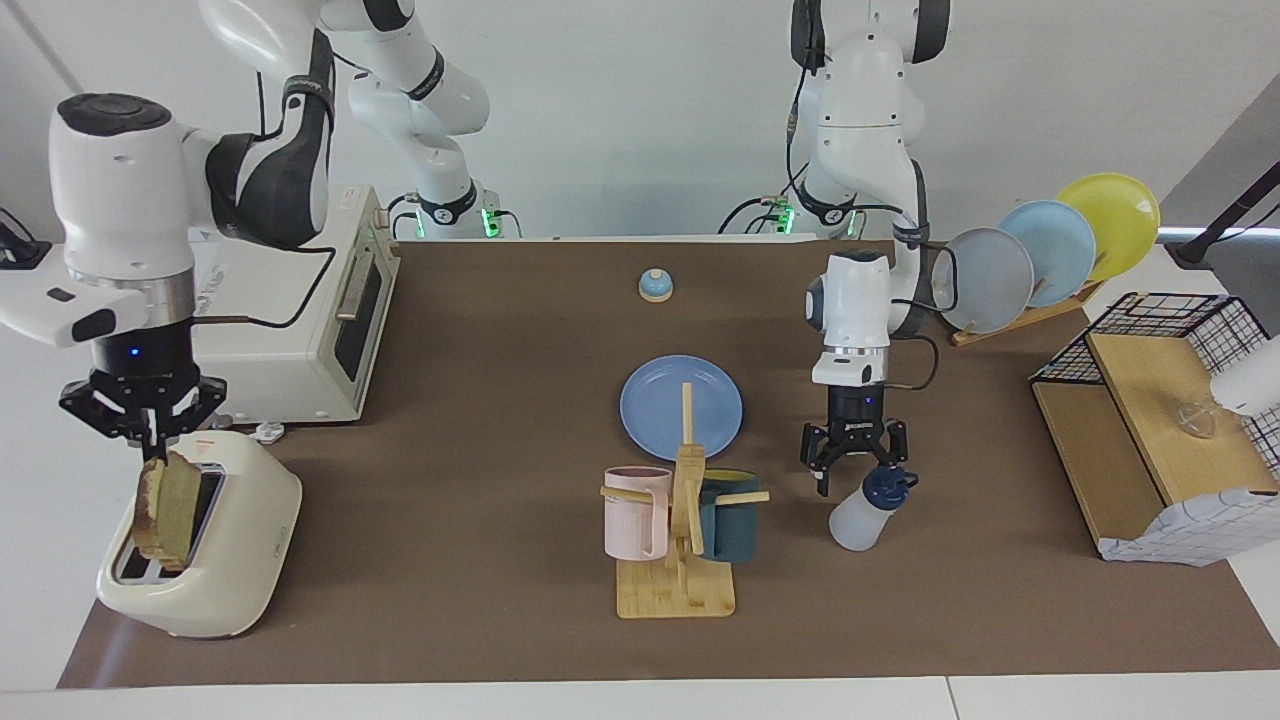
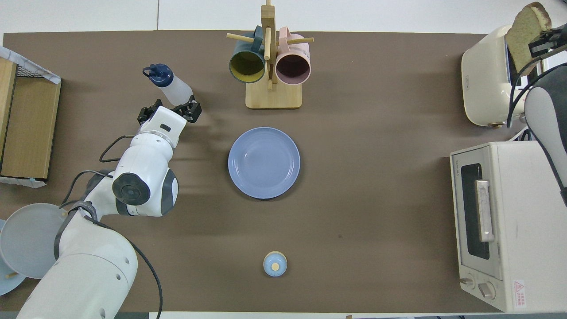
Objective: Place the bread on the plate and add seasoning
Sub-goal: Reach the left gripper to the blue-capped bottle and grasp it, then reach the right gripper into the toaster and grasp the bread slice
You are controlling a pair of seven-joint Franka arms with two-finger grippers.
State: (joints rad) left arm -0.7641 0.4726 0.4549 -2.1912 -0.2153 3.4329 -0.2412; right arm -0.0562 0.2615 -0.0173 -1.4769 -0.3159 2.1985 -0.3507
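- Holding the bread (image 1: 168,505) by its top edge, your right gripper (image 1: 150,445) has its fingers closed on the slice and is over the toaster (image 1: 215,560), at the right arm's end of the counter (image 1: 480,400). The lower part of the slice is at the slot of the toaster; you cannot tell from these views if it is fully out.
- Your left gripper (image 1: 852,470) hangs with its fingers spread apart, holding nothing, just beside the seasoning bottle (image 1: 868,510). One finger is close to the dark blue cap; if it touches, I cannot tell.
- The bottle stands on the counter, beside the mug rack (image 1: 680,545), toward the left arm's end.
- The blue plate (image 1: 660,400) lies in the middle of the counter with nothing on it, nearer to the robots than the mug rack.
- The small bell (image 1: 655,286) stays nearer to the robots than the plate.
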